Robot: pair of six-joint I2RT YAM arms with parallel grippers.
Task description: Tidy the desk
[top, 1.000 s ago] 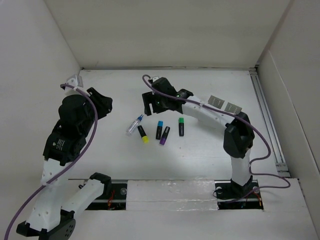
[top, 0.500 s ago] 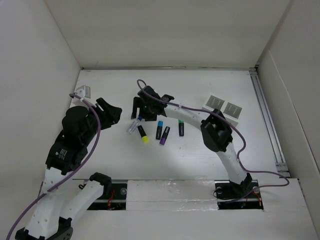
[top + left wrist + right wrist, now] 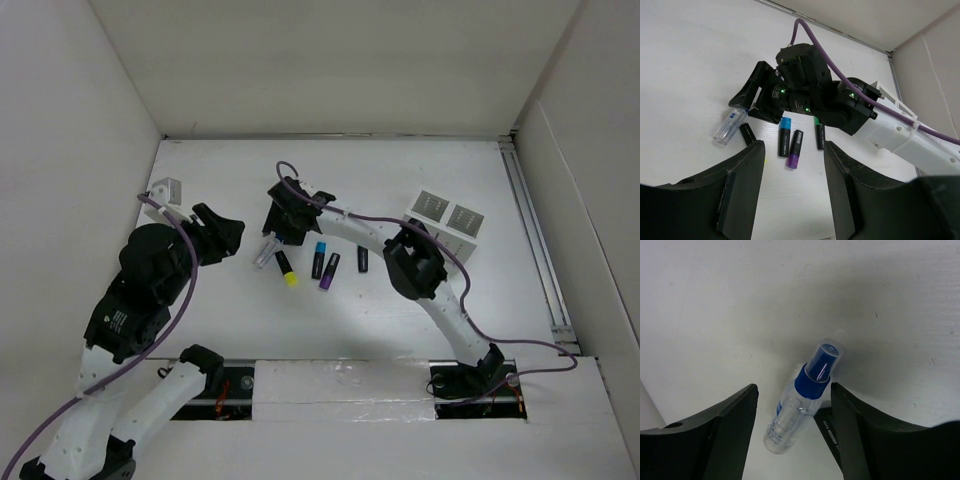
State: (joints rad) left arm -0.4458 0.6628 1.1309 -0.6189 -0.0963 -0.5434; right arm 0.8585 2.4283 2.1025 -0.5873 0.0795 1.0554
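Note:
On the white desk point(image 3: 400, 310) lie a clear spray bottle with a blue cap point(image 3: 266, 252) point(image 3: 790, 415) and a row of markers: yellow point(image 3: 287, 267), blue point(image 3: 319, 259), purple point(image 3: 329, 271) and green point(image 3: 362, 259). My right gripper point(image 3: 278, 232) point(image 3: 793, 387) hangs low over the bottle, open, one finger on each side and a gap to both. A black marker body point(image 3: 832, 437) lies against the bottle by the right finger. My left gripper point(image 3: 232, 232) point(image 3: 793, 150) is open and holds nothing, up off the desk left of the row, facing the markers.
A small white camera is mounted on my left arm. Two grey-patterned boxes point(image 3: 432, 205) point(image 3: 465, 218) sit at the right, behind my right arm. White panel walls enclose the desk on three sides.
My right gripper has swung left and down from behind the markers to straddle the spray bottle. My left arm has moved forward and right.

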